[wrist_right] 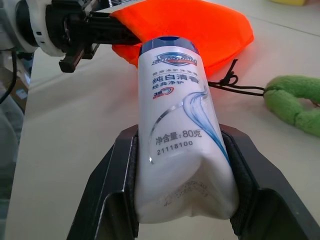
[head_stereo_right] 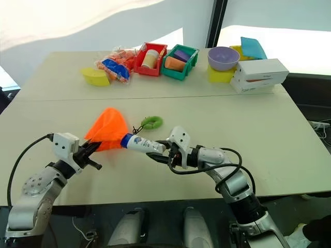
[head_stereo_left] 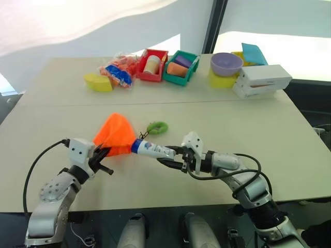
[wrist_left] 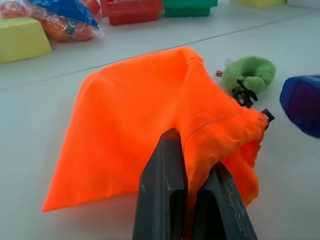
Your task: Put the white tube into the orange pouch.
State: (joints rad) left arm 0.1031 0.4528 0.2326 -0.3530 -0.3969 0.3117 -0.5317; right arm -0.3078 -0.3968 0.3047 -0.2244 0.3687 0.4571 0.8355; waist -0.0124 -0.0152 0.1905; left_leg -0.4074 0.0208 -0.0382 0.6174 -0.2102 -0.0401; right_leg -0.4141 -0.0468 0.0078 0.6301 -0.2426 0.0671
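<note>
The orange pouch (head_stereo_left: pixel 116 134) is lifted at its near edge, where my left gripper (head_stereo_left: pixel 103 152) is shut on the fabric (wrist_left: pixel 200 160). Its black cord runs to a fuzzy green ring (head_stereo_left: pixel 158 127) lying on the table. My right gripper (head_stereo_left: pixel 170 156) is shut on the crimped end of the white tube (head_stereo_left: pixel 153 149), held nearly level. The tube's dark blue cap (head_stereo_left: pixel 136 145) points at the pouch's edge, right beside the left fingers. In the right wrist view the white tube (wrist_right: pixel 180 140) sits between both pads, its cap close to the pouch (wrist_right: pixel 200 30).
Along the table's far side stand a yellow block (head_stereo_left: pixel 98 82), a crinkly snack bag (head_stereo_left: pixel 119 72), a red bin (head_stereo_left: pixel 151 65), a green bin (head_stereo_left: pixel 181 67), a purple bowl (head_stereo_left: pixel 226 64) and a white box (head_stereo_left: pixel 261 80). The table's front edge (head_stereo_left: pixel 170 202) runs just below both arms.
</note>
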